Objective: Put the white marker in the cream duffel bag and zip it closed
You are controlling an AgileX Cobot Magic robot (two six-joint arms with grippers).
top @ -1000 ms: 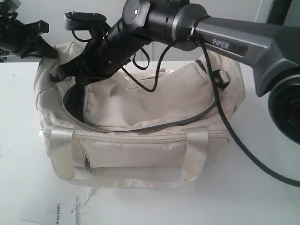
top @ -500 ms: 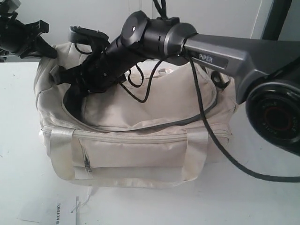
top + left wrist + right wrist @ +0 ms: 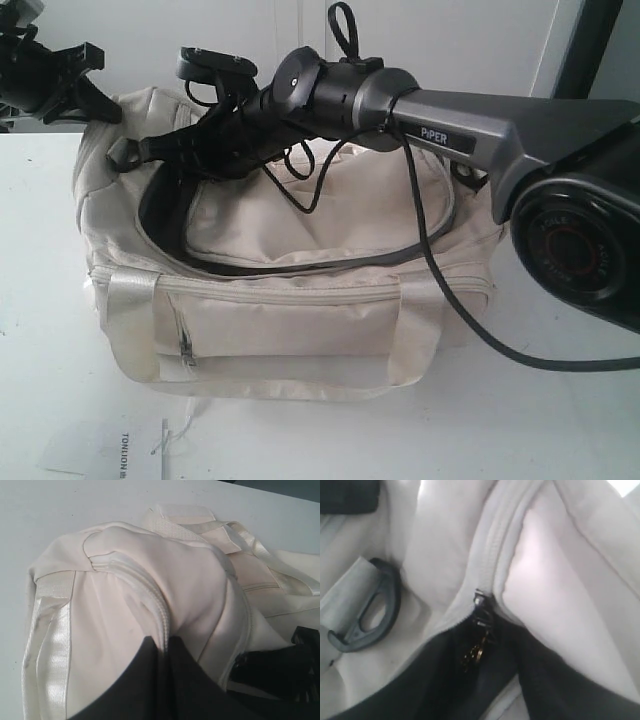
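Note:
The cream duffel bag (image 3: pixel 300 300) sits on the white table, its curved top zip still gaping along the front and showing dark lining. The white marker is out of view. My left gripper (image 3: pixel 100 105) is at the bag's far left end, shut on the zip seam fabric (image 3: pixel 162 625). My right gripper (image 3: pixel 150 150) reaches across the bag to that same end. In the right wrist view its fingers (image 3: pixel 545 680) stand apart around the zip slider (image 3: pixel 480 600), and the brass pull (image 3: pixel 475 652) hangs loose between them.
A dark plastic ring (image 3: pixel 365 615) on a strap sits beside the zip end. A printed paper tag (image 3: pixel 125 450) lies on the table in front of the bag. The right arm's black cable (image 3: pixel 480 320) drapes over the bag's right side.
The right gripper's jaws have opened off the zip pull and it has moved down a little. The top flap lies flatter. The left gripper has kept its hold.

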